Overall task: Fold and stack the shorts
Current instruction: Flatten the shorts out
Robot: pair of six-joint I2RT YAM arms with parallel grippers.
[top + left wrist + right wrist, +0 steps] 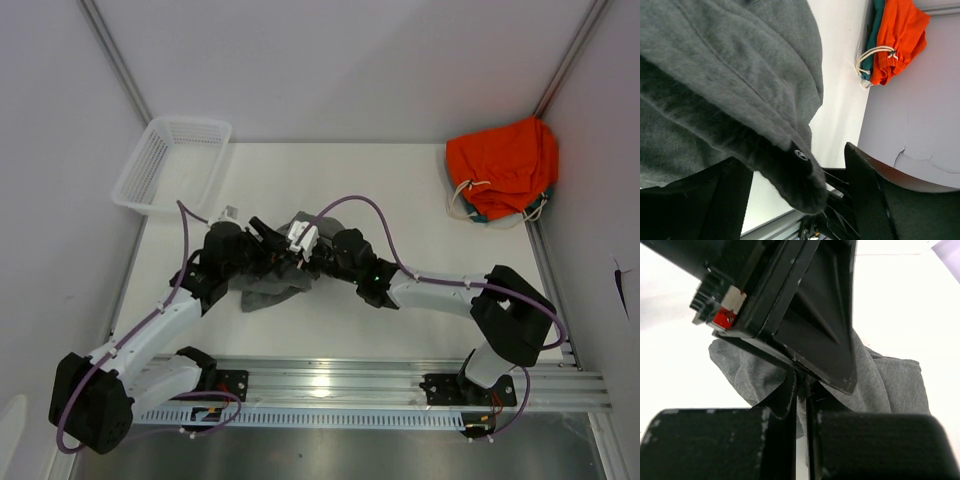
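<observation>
Honestly, the worry is crowding. The right gripper (800, 415) is pinched closed on a thin fold of the grey shorts (272, 292), which sit bunched mid-way across the table (400, 190). The left gripper (790, 160) gapes wide with cloth draped between its fingers. Soft, fuzzy jersey like that probably slips easily, and the seamed hem could snag if the two bump.

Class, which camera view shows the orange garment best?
The top external view: the orange garment lies whole at the far right corner of the table. The left wrist view crops the garment at the frame's top edge. The right wrist view misses it.
</observation>
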